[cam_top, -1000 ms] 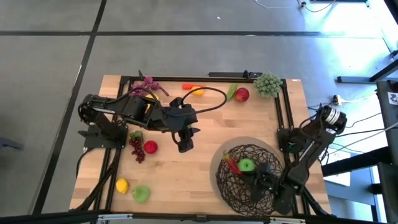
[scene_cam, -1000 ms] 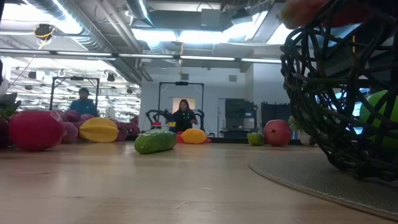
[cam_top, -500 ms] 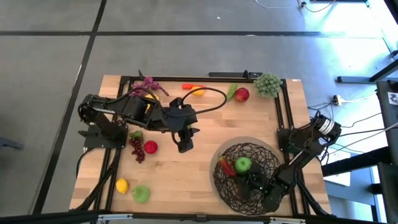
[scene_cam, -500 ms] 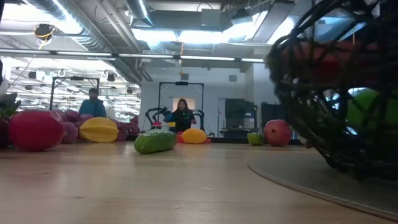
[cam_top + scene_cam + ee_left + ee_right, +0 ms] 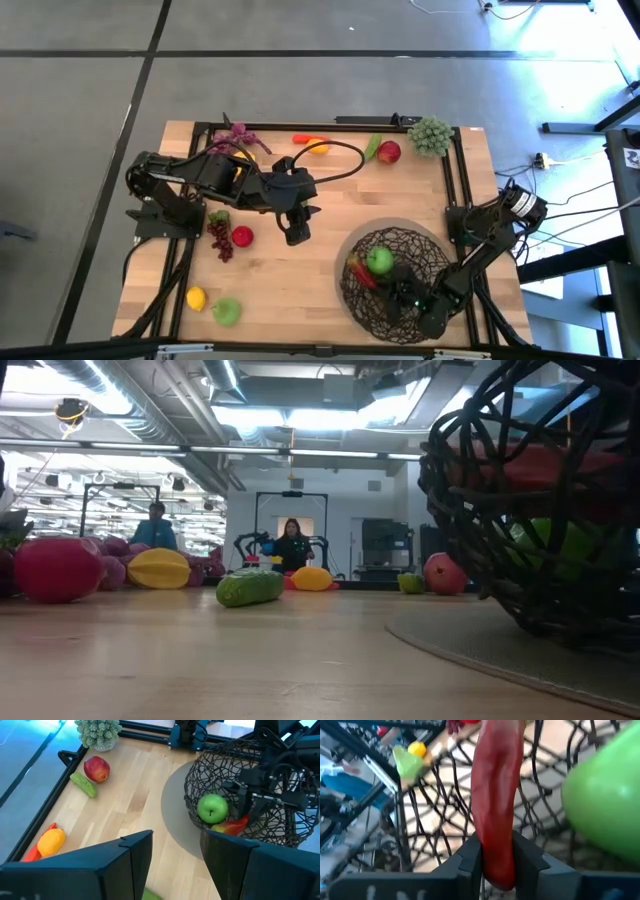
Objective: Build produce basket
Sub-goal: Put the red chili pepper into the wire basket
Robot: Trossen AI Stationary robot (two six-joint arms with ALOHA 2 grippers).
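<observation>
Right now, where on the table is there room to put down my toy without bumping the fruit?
The biggest bare patch of the table lies between the green apple near the front left corner and the basket. Another lies between the left gripper, the red apple and the basket. The far edge and left side are crowded with produce.

pale wooden table [image 5: 300,280], matt woven-wire basket [image 5: 425,255], glossy plastic-looking green apple [image 5: 212,808].

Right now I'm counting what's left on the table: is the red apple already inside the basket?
No: in the left wrist view the red apple lies on the table beside the cucumber, well apart from the basket.
</observation>
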